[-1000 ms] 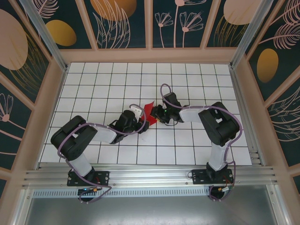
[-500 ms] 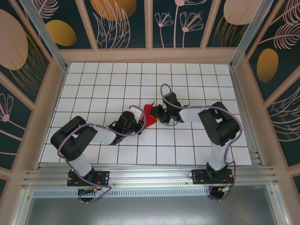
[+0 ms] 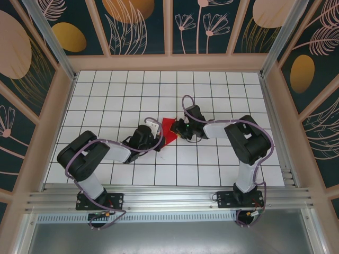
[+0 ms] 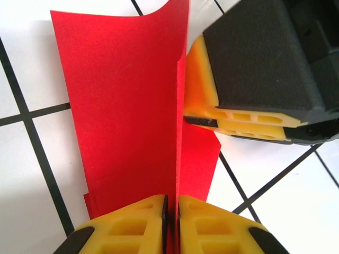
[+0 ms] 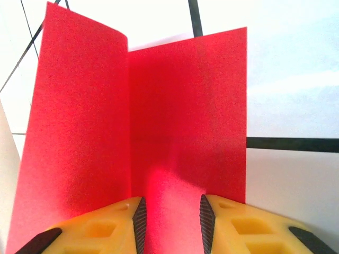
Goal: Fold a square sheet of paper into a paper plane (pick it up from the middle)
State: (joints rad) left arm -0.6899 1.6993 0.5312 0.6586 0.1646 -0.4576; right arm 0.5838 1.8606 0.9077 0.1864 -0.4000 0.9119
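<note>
Arms, two, have barely shifted from a second ago and meet mid-table. Nearest, the left gripper [image 4: 170,211] is clenched on the bottom edge of the one square sheet of paper [image 4: 124,111], which is folded and stands upright, its crease rising from the pinch. The sheet's top point sits slightly lower than before. Just beyond, the right gripper [image 5: 171,214] is released, jaws apart with the red fold between them, one pad [image 4: 204,79] touching the paper. The white grid table [image 3: 106,90] lies under everything.

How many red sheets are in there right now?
1: the folded sheet, mid-table, pinched in the left gripper. The arms could hide another.
</note>
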